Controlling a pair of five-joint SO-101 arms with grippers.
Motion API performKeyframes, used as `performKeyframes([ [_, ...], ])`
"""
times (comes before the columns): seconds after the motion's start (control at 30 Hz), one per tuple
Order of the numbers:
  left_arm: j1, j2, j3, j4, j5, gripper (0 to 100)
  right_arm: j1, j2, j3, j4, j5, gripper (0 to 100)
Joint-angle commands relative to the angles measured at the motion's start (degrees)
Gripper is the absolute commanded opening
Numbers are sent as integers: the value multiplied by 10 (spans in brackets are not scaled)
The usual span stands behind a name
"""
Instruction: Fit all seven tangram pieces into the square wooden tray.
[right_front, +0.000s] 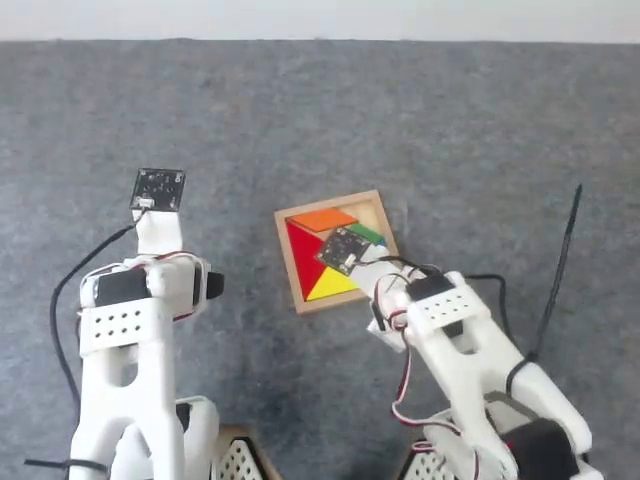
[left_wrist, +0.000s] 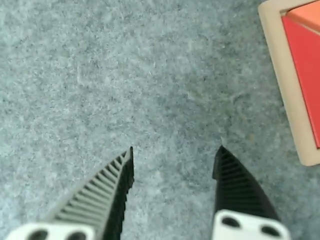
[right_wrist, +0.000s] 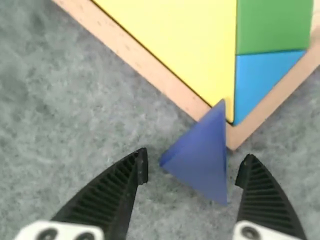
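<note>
Over the table, high view: the square wooden tray (right_front: 378, 208) lies on the grey carpet (right_front: 300, 110), nearer the right arm (right_front: 455, 315), whose wrist hangs over the tray's middle and hides part of it. Seated inside I make out a flat orange piece (right_front: 322, 218), a large red triangle (right_front: 300, 250), a large yellow triangle (right_front: 330, 288) and a green piece (right_front: 368, 233). The left arm (right_front: 140, 300) stands well apart from the tray, over bare carpet. Left wrist view: the left gripper (left_wrist: 176, 148) has its jaws spread wide with only carpet between them, and the tray's rim with the red triangle lies off to one side. Right wrist view: the right gripper (right_wrist: 195, 154) is also spread, jaws either side of a dark blue triangle (right_wrist: 200, 162) but not touching it. That piece lies outside the tray, one tip up on the rim at a corner, just beside a seated light blue triangle (right_wrist: 257, 80). My tally is five pieces in and one out. I cannot tell whether a seventh lies under the wrist. I judge the task is well along: what remains is to grip the dark blue triangle and seat it.
</note>
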Motion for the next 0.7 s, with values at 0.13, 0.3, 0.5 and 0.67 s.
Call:
performKeyframes([
  [0.13,-4,-19,-3,-11,6,253,52,22,-27,-9,-3,296],
  [0.3,-4,-19,-3,-10,6,253,55,26,-29,-7,-3,287],
  [0.5,-2,-19,-3,-10,6,253,42,26,-31,-20,-1,213],
  [0.67,-3,-19,-3,-9,6,253,22,26,-31,-19,-4,205],
])
